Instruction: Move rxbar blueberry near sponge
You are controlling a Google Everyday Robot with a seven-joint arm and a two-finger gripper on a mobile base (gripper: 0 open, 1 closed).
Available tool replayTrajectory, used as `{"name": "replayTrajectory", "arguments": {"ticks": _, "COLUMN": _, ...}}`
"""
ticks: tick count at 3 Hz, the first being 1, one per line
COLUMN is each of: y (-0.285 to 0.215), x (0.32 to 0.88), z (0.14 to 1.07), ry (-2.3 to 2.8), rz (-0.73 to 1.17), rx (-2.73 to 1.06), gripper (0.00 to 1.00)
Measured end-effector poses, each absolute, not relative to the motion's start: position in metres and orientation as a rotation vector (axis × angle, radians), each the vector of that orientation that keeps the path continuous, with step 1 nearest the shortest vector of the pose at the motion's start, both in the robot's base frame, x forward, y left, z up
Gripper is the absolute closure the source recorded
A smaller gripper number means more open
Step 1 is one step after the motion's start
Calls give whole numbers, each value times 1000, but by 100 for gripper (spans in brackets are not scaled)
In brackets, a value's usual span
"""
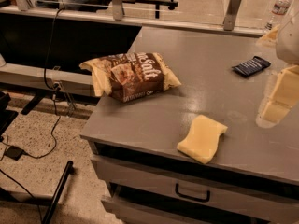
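Chip bag: crinkled brown-and-cream chip bag (131, 76) on the grey counter (154, 120); "Salt" is readable, the rest is not.
Sponge: pale yellow soft rectangular sponge (202, 138), at the front edge.
Bar: small dark navy rxbar blueberry (251, 66), rear right, well apart from the sponge; text illegible.
Gripper: pale yellow gripper (279, 101), cut off at the right edge, near the bar; it is fully open.

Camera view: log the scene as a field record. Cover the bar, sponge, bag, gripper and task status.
rxbar blueberry: lying flat, far right of the grey table
sponge: near the table's front edge, well apart from the bar
chip bag: lying at the table's left edge
gripper: at the view's right edge, above the table, right of bar and sponge, touching neither
water bottle: upright, far right, beyond the table
task status: bar not yet moved near the sponge
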State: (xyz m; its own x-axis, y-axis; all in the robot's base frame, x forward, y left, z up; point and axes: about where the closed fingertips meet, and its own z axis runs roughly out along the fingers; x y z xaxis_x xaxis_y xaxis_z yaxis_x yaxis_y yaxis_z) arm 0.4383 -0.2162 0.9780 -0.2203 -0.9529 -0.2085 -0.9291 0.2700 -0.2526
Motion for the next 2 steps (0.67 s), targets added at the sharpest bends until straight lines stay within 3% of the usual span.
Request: {"name": "replayTrajectory", "arguments": {"ticks": 2, "y": -228, "x": 465, "z": 978, "ry": 2251, "rz": -116, "rx": -1686, "gripper": 0}}
